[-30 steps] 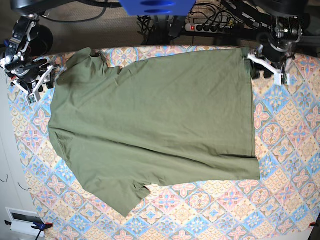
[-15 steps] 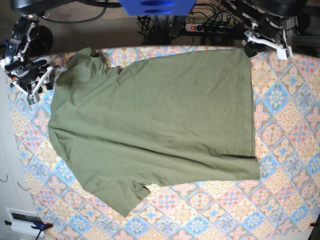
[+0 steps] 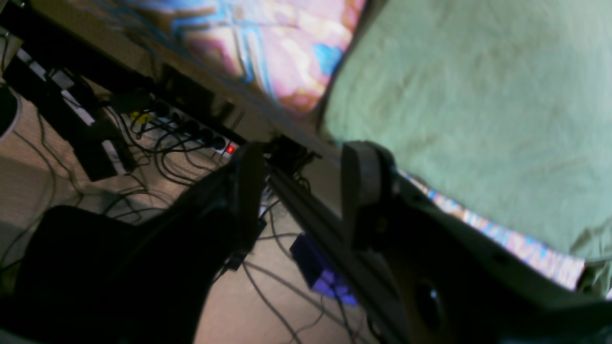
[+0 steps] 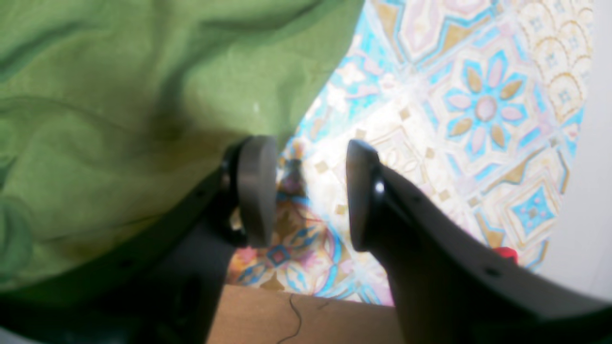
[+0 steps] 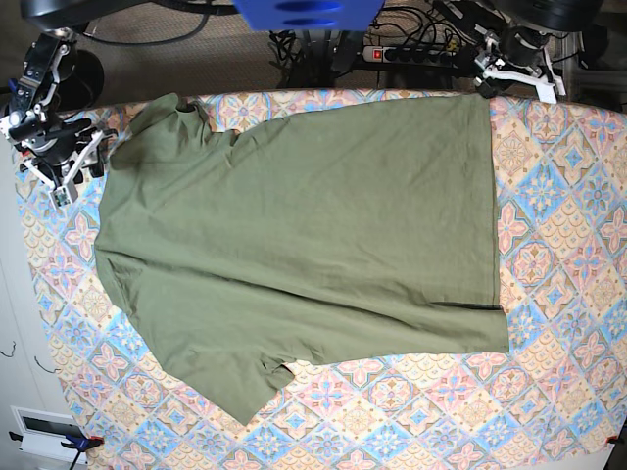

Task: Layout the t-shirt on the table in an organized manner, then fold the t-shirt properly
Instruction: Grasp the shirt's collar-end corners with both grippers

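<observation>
The olive-green t-shirt (image 5: 294,245) lies spread across the table (image 5: 558,294), collar end to the left and hem to the right, with one sleeve pointing toward the near edge. My left gripper (image 5: 511,70) hovers open at the far right, past the hem's far corner. In the left wrist view its fingers (image 3: 363,191) hold nothing and stand over the table's back edge, with the t-shirt (image 3: 478,95) beside them. My right gripper (image 5: 76,157) is open by the shirt's left end. Its fingers (image 4: 256,191) sit above bare cloth (image 4: 478,95), just beside the t-shirt (image 4: 143,95).
A power strip with cables (image 5: 411,54) lies on the floor behind the table, below a blue part (image 5: 309,12). A purple-blue box (image 3: 320,272) sits among floor cables. A white unit (image 5: 44,431) stands off the near left corner. A red clamp (image 4: 504,253) marks the table edge.
My left gripper has moved closer to the hem's far corner, off the table toward the rear. My right gripper has shifted slightly leftward. The t-shirt lies unchanged.
</observation>
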Controlling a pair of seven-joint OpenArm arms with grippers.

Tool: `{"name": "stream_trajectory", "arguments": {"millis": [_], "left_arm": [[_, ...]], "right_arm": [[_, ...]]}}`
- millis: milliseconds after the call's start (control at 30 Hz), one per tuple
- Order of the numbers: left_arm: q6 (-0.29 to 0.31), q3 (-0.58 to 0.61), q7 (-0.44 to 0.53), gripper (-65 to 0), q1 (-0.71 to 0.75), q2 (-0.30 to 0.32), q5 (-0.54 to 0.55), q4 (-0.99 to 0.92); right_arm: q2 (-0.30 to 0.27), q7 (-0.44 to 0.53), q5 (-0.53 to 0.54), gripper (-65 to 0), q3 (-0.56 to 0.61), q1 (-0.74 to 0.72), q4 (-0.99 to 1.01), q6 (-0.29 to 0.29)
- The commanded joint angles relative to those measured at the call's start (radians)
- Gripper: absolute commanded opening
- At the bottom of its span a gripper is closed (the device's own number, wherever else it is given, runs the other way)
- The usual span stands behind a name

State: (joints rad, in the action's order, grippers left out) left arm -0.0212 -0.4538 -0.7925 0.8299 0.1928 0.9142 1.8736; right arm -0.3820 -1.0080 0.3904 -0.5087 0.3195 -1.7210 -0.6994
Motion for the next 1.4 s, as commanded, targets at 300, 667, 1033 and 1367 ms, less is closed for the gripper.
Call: {"name": "stream_trajectory", "arguments": {"millis": [300,667,1033,1367], "left_arm": [[0.011,0.02,0.003,-39.2,-0.034,-0.025,0.013,0.016],[0.011,0.02,0.002,-39.6,-0.079,-0.052,0.012,0.01],[0.011,0.03,-0.064,-39.6,-0.14,-0.088,0.035,-0.128],[0.112,0.03,-0.071,-57.3,-0.133,-0.08,0.173,-0.134]], "right_arm": [[-0.021,0.016,0.008,-41.8,-0.012,-0.006,-0.012,0.001],[-0.021,0.016,0.008,-41.8,-0.012,-0.006,-0.012,0.001],[-0.021,0.016,0.009,-41.8,-0.014,-0.006,-0.014,0.001],[-0.021,0.016,0.012,-42.1,-0.015,0.0,-0.018,0.001]]}}
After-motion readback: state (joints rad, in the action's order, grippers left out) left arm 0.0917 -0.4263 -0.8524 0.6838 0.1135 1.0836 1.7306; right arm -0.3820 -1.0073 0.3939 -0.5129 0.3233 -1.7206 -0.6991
